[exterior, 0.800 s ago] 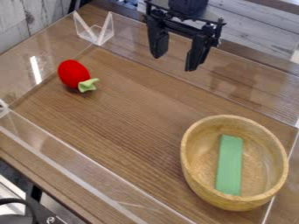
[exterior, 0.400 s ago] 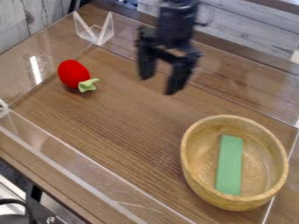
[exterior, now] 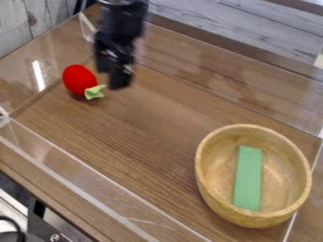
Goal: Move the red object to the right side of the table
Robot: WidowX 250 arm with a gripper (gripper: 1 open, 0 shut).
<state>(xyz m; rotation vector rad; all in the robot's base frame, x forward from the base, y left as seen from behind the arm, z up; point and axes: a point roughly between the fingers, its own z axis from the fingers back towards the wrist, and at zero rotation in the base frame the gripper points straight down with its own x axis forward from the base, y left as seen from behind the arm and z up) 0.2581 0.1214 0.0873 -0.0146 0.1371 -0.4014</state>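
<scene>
One red toy fruit [exterior: 79,77] is sitting on the left part of the table [exterior: 151,142] as the camera sees it, toward the back, with its little green stem [exterior: 94,93] pointing down and right in the picture. So yeah, it's on the table and not in the claw. The black claw [exterior: 109,66] is right by it, slightly to the right in the view, and pretty smeared with motion blur. Looks open to me, fingers apart with nothing gripped. Can't tell if a fingertip is touching the fruit, it's too blurry there. Over at the lower right there's a round wooden bowl [exterior: 213,180] with a flat green block [exterior: 247,179] lying inside, long side running roughly up and down the picture. Some black cables or parts [exterior: 18,225] poke in at the bottom left corner too.
</scene>
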